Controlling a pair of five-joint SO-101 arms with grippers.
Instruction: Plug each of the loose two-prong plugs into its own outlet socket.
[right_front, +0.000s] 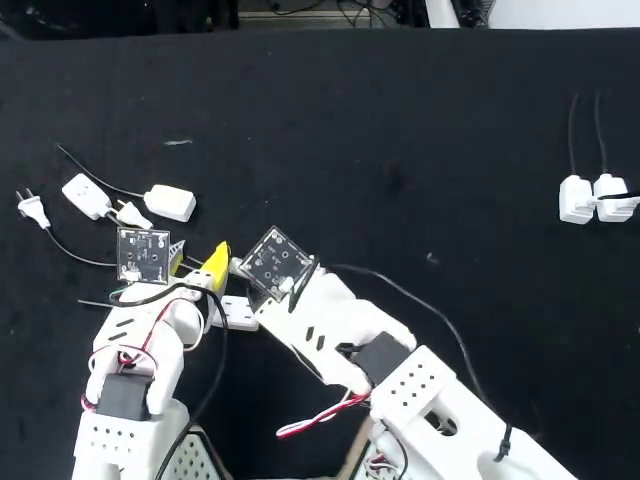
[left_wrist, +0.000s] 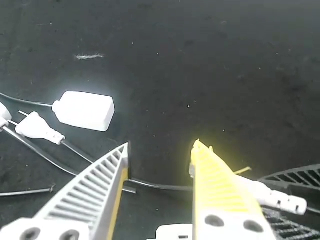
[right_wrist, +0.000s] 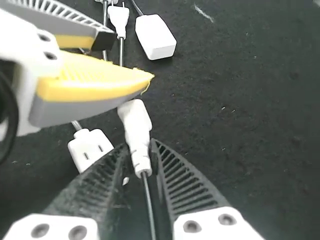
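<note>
Right jaws were clamped on the white plug (right_wrist: 136, 131), with the socket (right_wrist: 90, 148) lying just beside them. Left jaws were half open and empty just past the plug's tip. I'd have pinned that socket with the left, then squared the prongs before pushing.

Matt cloth table (right_front: 400, 120), smooth plastic plug (right_wrist: 135, 123)

The worktop (right_front: 400, 110) is plain black with a few pale flecks. The left hand (left_wrist: 160, 145) has ribbed fingers (left_wrist: 215, 185), one yellow, the other white edged in yellow. The right hand (right_wrist: 140, 149) is ribbed black on white bases. The plug (right_wrist: 135, 122) is white and its cable (right_wrist: 146, 200) is black. The socket (right_wrist: 89, 148) is white. The arms (right_front: 330, 320) are white, with red and white wires (right_front: 320, 415).
</note>
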